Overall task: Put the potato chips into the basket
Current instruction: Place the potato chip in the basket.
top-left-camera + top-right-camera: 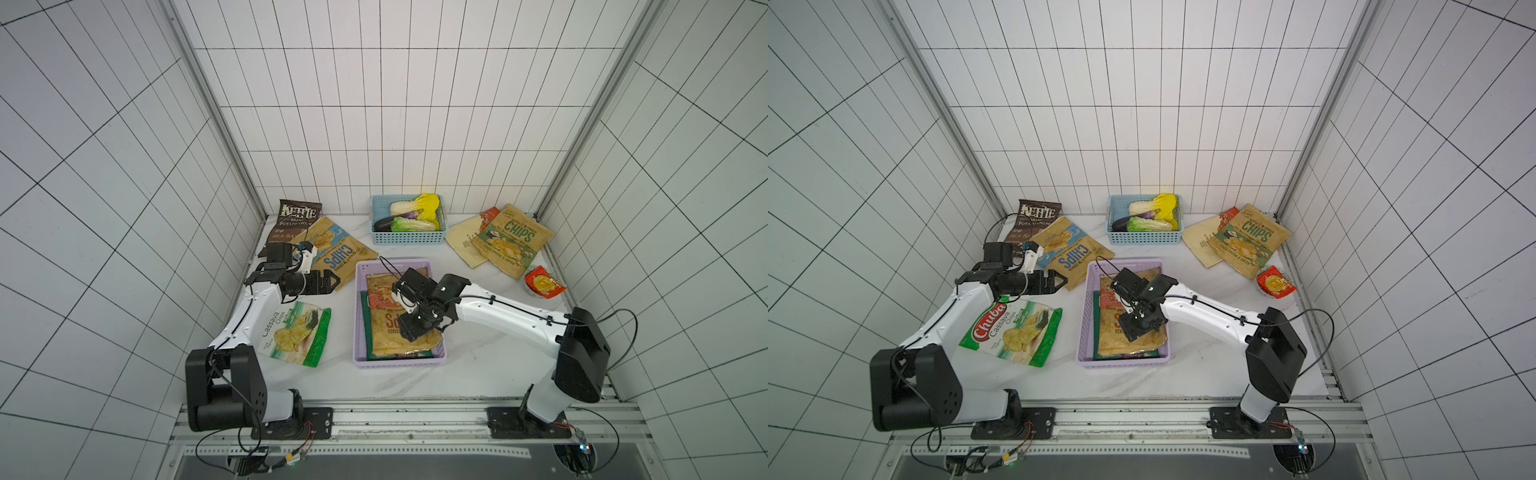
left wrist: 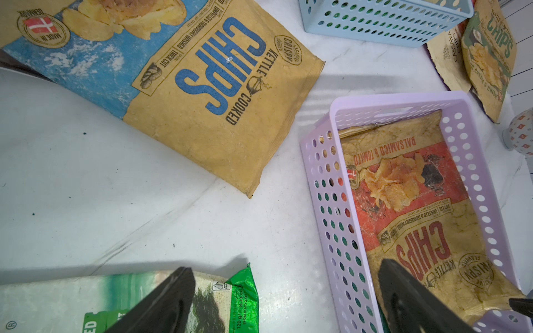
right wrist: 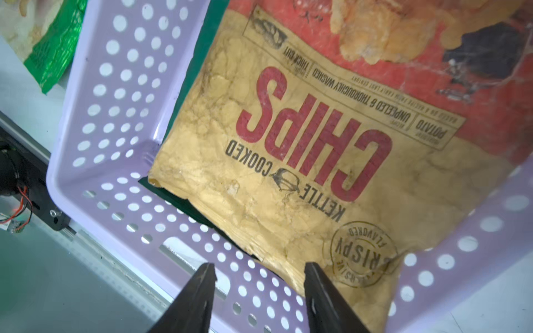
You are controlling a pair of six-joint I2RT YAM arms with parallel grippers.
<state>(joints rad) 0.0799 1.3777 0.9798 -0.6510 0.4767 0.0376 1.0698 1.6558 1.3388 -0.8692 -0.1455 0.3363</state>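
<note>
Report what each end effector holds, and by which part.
Nothing is held: left end effector open; right end effector open above the red-label chips bag in the basket.

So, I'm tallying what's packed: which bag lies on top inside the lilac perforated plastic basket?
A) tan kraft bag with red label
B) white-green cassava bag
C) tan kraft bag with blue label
A: the red-labelled tan kraft bag lies uppermost in the lilac basket.

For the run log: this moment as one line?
basket: red-label CHIPS bag over dark green bag | right jaws: open above it | left jaws: open, empty | outside: Kettle bag, blue-label CHIPS bag
</note>
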